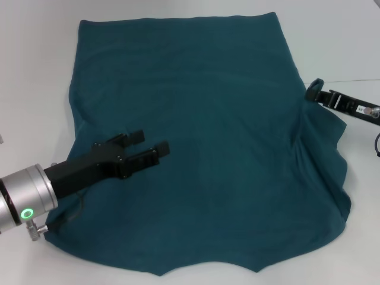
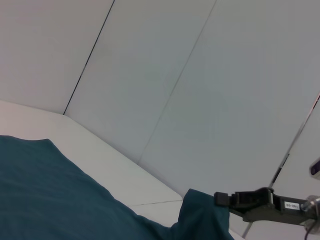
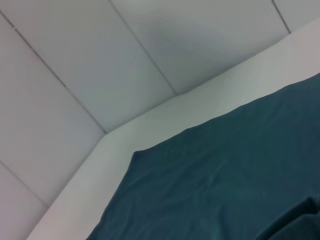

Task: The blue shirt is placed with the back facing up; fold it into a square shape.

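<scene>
On the white table (image 1: 35, 71) my right gripper (image 1: 313, 90), mid-right, pinches the shirt (image 1: 202, 154) edge; left gripper (image 1: 148, 145) hovers apart, lower left, so one-sided pulling could skew the fold

On my feed, a white table (image 1: 35, 71) carries the blue shirt (image 1: 208, 136), spread nearly flat, right edge rumpled.

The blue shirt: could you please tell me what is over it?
The left gripper hangs over the blue shirt, jaws open. The right gripper pinches its edge. The table beneath is covered.
</scene>
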